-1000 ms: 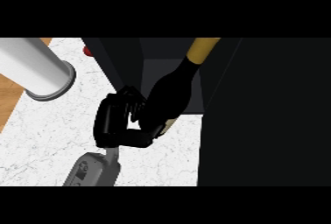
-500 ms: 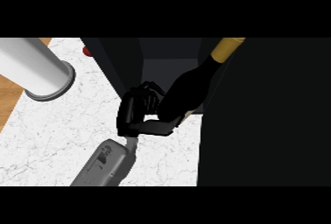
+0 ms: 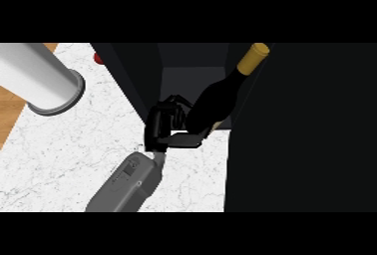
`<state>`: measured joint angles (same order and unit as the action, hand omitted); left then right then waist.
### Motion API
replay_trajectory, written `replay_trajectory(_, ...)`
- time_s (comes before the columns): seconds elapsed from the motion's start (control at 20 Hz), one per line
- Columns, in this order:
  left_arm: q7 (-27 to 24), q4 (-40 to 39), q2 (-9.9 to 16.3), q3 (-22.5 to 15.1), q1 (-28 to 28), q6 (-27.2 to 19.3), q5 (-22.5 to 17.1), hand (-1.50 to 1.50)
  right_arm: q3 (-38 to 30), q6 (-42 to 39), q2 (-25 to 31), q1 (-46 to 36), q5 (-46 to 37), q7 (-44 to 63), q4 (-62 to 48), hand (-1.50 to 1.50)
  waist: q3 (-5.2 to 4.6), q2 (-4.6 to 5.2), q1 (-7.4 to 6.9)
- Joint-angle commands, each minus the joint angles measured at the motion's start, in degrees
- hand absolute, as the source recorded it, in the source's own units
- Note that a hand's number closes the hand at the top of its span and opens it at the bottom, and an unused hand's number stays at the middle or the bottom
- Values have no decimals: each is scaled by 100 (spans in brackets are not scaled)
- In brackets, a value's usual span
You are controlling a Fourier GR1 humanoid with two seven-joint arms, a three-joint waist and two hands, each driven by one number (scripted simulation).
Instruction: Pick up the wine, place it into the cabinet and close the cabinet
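The wine bottle (image 3: 215, 102) is dark with a gold cap (image 3: 254, 56) and leans up to the right, its neck pointing into the dark cabinet opening (image 3: 193, 79). My left hand (image 3: 171, 128) is shut on the bottle's lower body, at the front edge of the opening. Its grey forearm (image 3: 125, 184) comes in from the lower left over the white marble counter (image 3: 66, 149). The bottle's base is hidden by the fingers. My right hand does not show.
A big black cabinet panel (image 3: 302, 129) fills the right side of the view. A white cylinder (image 3: 40, 74) stands at the upper left. A small red thing (image 3: 98, 58) peeks out behind the cabinet's left wall (image 3: 136, 74).
My left hand has carried the bottle to the right and farther toward the cabinet opening. The gold cap now sits deeper to the right, and more of the forearm shows.
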<state>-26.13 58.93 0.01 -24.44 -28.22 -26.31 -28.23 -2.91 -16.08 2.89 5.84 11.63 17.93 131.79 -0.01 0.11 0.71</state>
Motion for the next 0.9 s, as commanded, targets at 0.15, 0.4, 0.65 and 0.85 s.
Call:
replay_trajectory(0.15,-458,-528,-1,41,232,253,-213,150,284,113,-174,114,-258,13,96,-150,0,-7,-24)
replay_trajectory(0.4,-1080,-1266,-1,-141,-234,116,-1070,150,-270,-119,138,224,414,147,233,-150,-1,1,38)
replay_trajectory(0.65,-1207,-1740,-1,-110,-606,618,-1676,150,-113,18,29,-45,153,110,-93,-150,-1,6,31)
replay_trajectory(0.85,-1371,-2082,0,15,-597,1052,-1643,150,55,4,-126,211,-39,-112,22,-150,0,-1,9)
